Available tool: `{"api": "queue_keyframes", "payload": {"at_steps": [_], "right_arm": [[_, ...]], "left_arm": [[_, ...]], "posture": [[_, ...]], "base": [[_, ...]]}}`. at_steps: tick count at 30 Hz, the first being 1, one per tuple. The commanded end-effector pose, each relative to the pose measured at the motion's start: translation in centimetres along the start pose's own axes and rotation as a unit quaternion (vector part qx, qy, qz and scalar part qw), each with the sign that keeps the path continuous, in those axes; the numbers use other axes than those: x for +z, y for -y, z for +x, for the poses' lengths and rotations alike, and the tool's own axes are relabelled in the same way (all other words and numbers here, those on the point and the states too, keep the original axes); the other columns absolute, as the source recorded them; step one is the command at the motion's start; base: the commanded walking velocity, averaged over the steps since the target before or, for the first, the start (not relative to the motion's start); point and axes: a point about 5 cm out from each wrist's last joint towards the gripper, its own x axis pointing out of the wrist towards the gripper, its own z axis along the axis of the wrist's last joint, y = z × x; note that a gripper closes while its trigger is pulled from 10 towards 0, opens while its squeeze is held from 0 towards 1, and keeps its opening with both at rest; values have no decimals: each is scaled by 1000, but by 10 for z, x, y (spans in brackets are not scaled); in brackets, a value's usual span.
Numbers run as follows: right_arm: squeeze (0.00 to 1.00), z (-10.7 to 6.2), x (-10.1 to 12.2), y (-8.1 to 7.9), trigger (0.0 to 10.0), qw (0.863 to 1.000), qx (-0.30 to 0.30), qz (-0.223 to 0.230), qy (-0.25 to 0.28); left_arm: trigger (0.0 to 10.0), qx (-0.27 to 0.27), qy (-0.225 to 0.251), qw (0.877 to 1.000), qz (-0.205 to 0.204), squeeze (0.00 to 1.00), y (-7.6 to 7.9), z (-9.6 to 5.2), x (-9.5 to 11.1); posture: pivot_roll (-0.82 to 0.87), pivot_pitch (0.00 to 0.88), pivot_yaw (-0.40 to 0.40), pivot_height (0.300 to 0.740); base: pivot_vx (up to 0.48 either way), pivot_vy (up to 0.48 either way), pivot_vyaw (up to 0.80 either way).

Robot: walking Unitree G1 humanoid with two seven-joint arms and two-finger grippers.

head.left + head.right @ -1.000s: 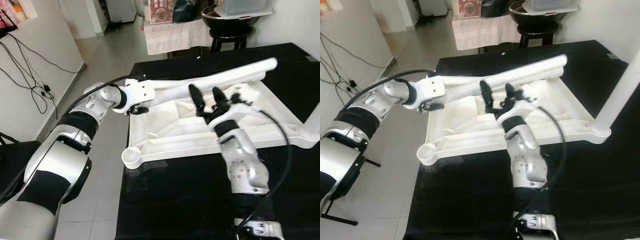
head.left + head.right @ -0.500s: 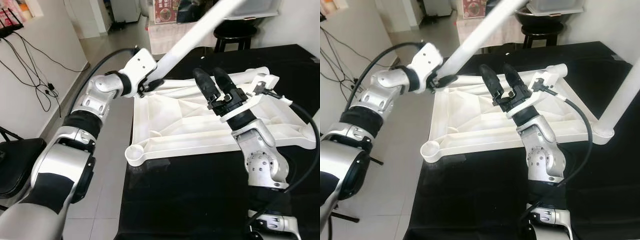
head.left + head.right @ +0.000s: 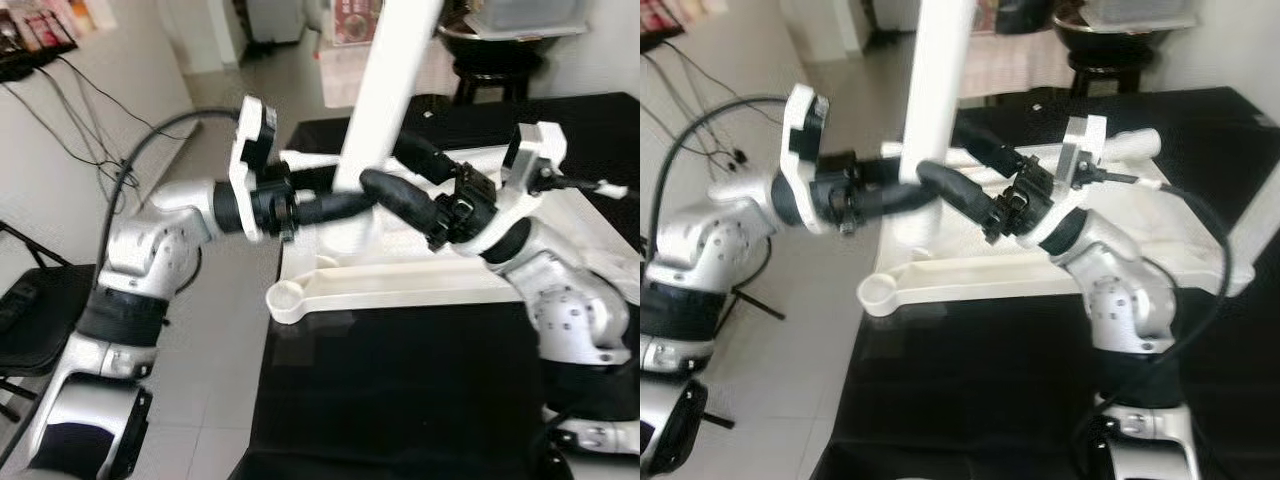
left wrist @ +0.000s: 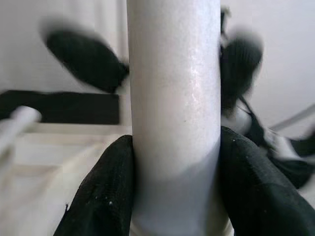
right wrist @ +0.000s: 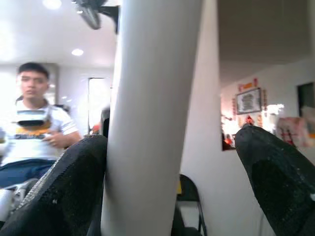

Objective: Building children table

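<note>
While the left gripper (image 3: 335, 205) is clamped on the table leg (image 3: 390, 90), held nearly upright above the upturned white tabletop (image 3: 400, 285), the right gripper (image 3: 395, 180) is spread around it, one finger touching.

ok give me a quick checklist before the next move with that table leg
1. Left claw grip on the white leg: ok, both fingers pressed against it.
2. Right claw grip: not ok, one finger touches the leg, the other stands apart.
3. Leg upright: ok, near vertical above the upside-down tabletop.
4. Leg bottom lined up with a socket: cannot tell, the claws hide it.
5. Empty corner socket unblocked: ok.
6. Person in the background away from the arms: ok.
</note>
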Motion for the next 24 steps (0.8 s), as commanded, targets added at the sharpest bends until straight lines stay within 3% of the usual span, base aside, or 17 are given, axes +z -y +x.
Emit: {"api": "queue_keyframes", "payload": {"at_steps": [1,5,10,15,24], "right_arm": [[0,3,3,-10,10000,997,65,-2,-29],[0,0,4,-16,10000,991,112,-4,-69],[0,0,4,-18,10000,988,128,-3,-85],[0,13,-6,-20,10000,980,127,15,-152],[0,23,3,-19,10000,983,117,55,-129]], "left_arm": [[10000,-15,-6,1000,-11,0,9,-5,0],[10000,-22,-9,999,-25,0,19,-8,0],[10000,-25,-15,999,-36,0,26,-10,1],[10000,-34,-51,998,-34,0,35,-9,-5],[10000,-28,-97,994,-30,0,39,-10,-22]], "posture": [[-98,29,63,740],[-100,28,61,740],[-99,27,60,740],[-104,26,57,740],[-105,33,54,740]], "base": [[0,0,0],[0,0,0],[0,0,0],[0,0,0],[0,0,0]]}}
